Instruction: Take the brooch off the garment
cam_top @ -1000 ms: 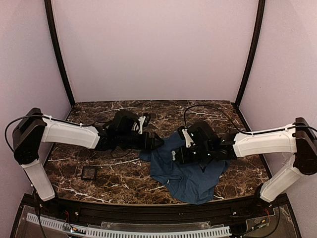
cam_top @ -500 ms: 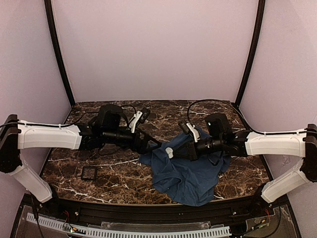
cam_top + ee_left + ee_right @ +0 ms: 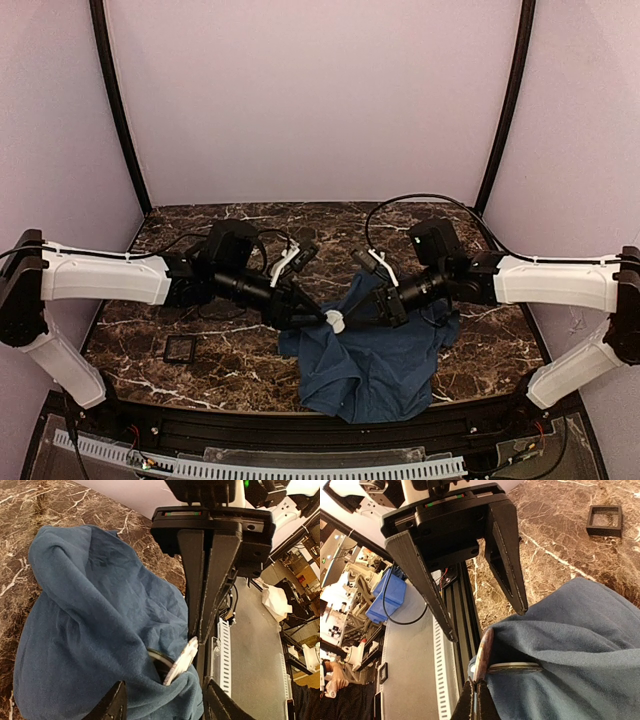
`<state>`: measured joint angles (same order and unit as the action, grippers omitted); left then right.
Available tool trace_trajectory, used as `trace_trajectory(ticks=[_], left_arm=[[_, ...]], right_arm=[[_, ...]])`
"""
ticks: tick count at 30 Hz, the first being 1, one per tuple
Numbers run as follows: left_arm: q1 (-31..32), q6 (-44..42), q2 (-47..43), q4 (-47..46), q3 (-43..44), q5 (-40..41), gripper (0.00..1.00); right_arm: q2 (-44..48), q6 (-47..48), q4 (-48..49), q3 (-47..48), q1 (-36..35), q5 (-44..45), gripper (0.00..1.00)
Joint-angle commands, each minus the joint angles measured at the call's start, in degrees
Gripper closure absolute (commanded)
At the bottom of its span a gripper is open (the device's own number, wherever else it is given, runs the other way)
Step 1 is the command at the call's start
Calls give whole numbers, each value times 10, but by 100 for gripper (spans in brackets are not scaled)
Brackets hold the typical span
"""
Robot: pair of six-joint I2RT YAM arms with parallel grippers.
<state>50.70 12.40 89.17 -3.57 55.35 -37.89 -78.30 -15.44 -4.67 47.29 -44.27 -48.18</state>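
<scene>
The brooch (image 3: 337, 322) is a small pale disc at the left edge of the blue garment (image 3: 380, 360). My right gripper (image 3: 352, 318) is shut on the brooch's rim (image 3: 481, 652), which it holds edge-on above a cloth fold (image 3: 570, 655). A second round piece (image 3: 515, 667) lies flat in that fold, touching the disc. My left gripper (image 3: 318, 316) faces it from the left. Its jaws stand open on either side of the brooch (image 3: 182, 662) and the bunched cloth (image 3: 90, 620), with no contact visible.
A small black square tray (image 3: 180, 348) sits on the marble table (image 3: 230, 345) at the front left, also in the right wrist view (image 3: 604, 520). The black front rail (image 3: 300, 425) runs just below the garment. Both arms meet over the table's middle.
The right gripper drew the brooch and the garment's edge leftward. The left gripper swung right and down to the brooch, and its jaws narrowed a little.
</scene>
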Motion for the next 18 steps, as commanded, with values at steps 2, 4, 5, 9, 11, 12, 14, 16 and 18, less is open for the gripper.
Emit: trace_trajectory(ticks=[2,4,5,9,11,12,14,16,18], left_arm=[[6,1,-8,7,6,-62,50],[7,2,-6,7,7,-66,52],[7,1,-6,9,10,-68,53],[10,2,0,9,14,-74,56],[11,3,2,9,17,-75,58],[12,3,3,9,18,-75,59],[14,3,5,8,22,-77,61],[15,4,8,7,24,-77,62],[17,6,10,3,24,-79,65]], right_arm=[[-16,39,-42,32,2,-62,100],[-18,43,-45,35,2,-72,100],[-19,44,-43,36,2,-76,100],[-19,46,-38,37,3,-88,100],[-19,44,-35,36,2,-93,100],[-20,44,-34,37,2,-95,100],[-21,44,-34,38,2,-98,100],[-24,44,-34,39,2,-100,100],[-24,45,-33,39,2,-100,100]])
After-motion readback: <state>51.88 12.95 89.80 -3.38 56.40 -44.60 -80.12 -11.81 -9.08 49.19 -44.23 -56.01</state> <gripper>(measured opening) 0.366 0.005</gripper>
